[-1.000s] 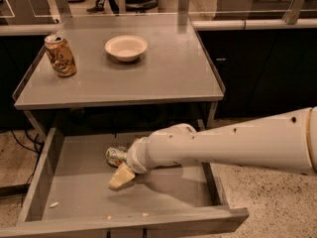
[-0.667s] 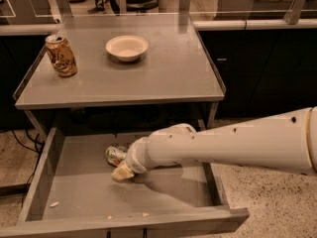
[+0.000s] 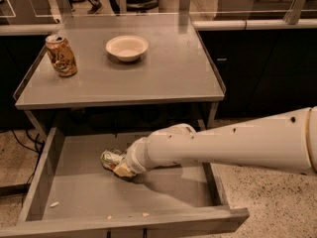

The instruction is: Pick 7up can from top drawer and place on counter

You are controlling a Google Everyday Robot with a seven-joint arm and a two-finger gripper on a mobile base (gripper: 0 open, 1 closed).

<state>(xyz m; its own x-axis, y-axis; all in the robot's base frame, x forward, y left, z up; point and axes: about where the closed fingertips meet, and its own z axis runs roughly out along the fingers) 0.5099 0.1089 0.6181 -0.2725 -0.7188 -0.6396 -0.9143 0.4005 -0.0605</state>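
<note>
The 7up can (image 3: 111, 158) lies on its side in the open top drawer (image 3: 74, 192), left of the drawer's middle. It is silvery with green print. My gripper (image 3: 119, 165) reaches down into the drawer from the right on a long white arm and is shut on the can. One pale fingertip (image 3: 124, 171) shows against the can's near side; the other is hidden behind the wrist. The can rests on the drawer floor. The grey counter (image 3: 168, 73) is directly above the drawer.
An orange-gold can (image 3: 61, 55) stands at the counter's left edge. A cream bowl (image 3: 127, 47) sits at the counter's back middle. Pale crumbs (image 3: 54, 204) lie near the drawer's front. Dark-fronted cabinets (image 3: 257, 68) stand to the right.
The pale fingertip has drawn up from the drawer floor and in against the can. The arm has barely moved, and the can has shifted slightly left and toward the drawer's front.
</note>
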